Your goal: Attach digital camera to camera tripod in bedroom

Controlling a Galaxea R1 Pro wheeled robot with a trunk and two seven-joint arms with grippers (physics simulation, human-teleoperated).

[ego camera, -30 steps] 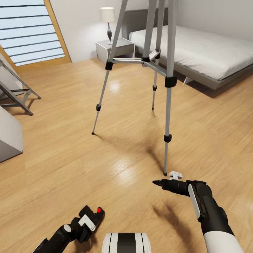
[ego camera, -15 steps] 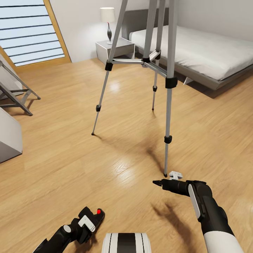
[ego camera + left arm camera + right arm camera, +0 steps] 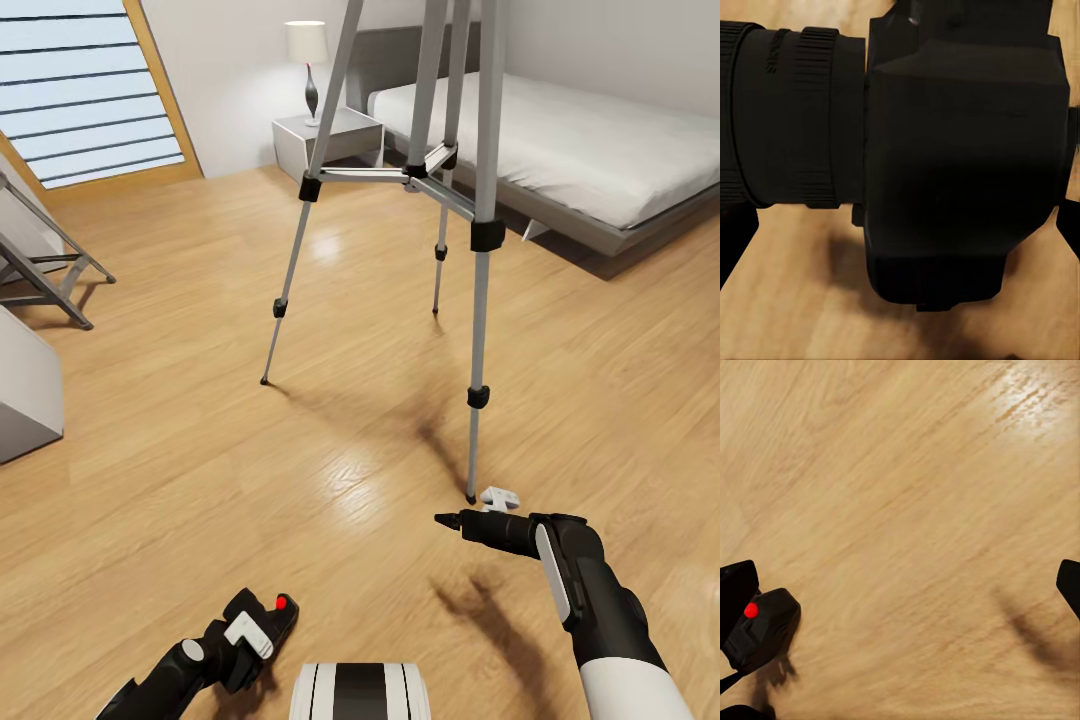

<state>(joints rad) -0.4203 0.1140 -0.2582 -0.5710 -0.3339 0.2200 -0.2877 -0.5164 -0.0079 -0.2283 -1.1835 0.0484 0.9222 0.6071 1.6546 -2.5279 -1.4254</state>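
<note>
Nothing had shifted since earlier: left gripper (image 3: pixel 250 640) pinched the digital camera (image 3: pixel 268 620) low above the floor, right gripper (image 3: pixel 452 520) spread beside the camera tripod (image 3: pixel 480 235) foot; lifting carelessly risked knocking that leg

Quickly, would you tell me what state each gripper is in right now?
Left gripper: shut on the digital camera.
Right gripper: open, holding nothing, above the wood floor.
</note>
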